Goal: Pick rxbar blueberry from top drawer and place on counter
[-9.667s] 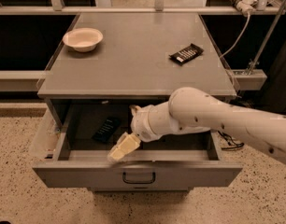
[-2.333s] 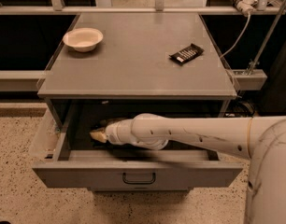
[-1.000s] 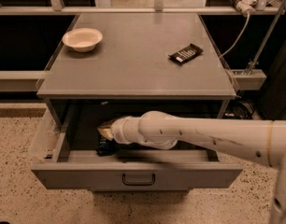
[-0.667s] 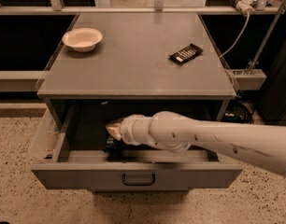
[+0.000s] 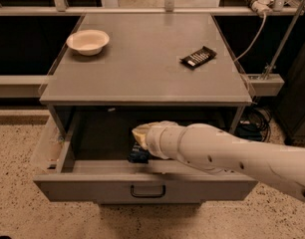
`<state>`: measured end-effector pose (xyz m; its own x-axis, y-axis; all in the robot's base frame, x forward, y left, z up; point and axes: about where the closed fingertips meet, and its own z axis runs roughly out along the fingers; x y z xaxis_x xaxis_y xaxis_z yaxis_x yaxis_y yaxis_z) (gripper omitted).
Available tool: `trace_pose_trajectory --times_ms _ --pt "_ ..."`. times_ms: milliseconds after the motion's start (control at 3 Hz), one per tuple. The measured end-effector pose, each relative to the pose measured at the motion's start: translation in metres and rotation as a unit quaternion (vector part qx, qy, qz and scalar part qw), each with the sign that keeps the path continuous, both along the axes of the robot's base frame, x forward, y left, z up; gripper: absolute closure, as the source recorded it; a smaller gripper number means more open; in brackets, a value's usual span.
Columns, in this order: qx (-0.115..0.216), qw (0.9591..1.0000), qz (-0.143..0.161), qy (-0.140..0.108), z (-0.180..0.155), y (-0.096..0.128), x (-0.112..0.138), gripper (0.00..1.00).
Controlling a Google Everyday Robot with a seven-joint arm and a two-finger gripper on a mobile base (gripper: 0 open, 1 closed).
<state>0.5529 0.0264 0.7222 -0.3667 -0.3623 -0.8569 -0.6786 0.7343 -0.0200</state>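
The top drawer [image 5: 87, 187] stands pulled open under the counter [image 5: 142, 68]. My gripper [image 5: 139, 144] reaches down into the drawer from the right on its white arm. It is shut on the rxbar blueberry [image 5: 138, 156], a dark blue bar that hangs below it near the middle of the drawer, just behind the front wall. The arm hides the right half of the drawer's inside.
A white bowl [image 5: 87, 41] sits at the counter's back left. A black bar with white lettering [image 5: 198, 57] lies at its right. Cables and a post [image 5: 272, 49] stand to the right of the cabinet. Speckled floor lies in front.
The gripper went to the bar at the drawer's left, closed on it, and has moved right toward the drawer's middle with the bar hanging from it.
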Motion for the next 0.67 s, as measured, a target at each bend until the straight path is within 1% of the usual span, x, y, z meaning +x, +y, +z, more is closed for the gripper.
trace_pose_trajectory --times_ms 333,667 --pt "-0.015 0.9994 -0.021 -0.022 0.0375 -0.0273 -0.0041 1.0" --pt "-0.018 0.9992 -0.022 -0.027 0.0451 -0.0295 -0.0049 1.0"
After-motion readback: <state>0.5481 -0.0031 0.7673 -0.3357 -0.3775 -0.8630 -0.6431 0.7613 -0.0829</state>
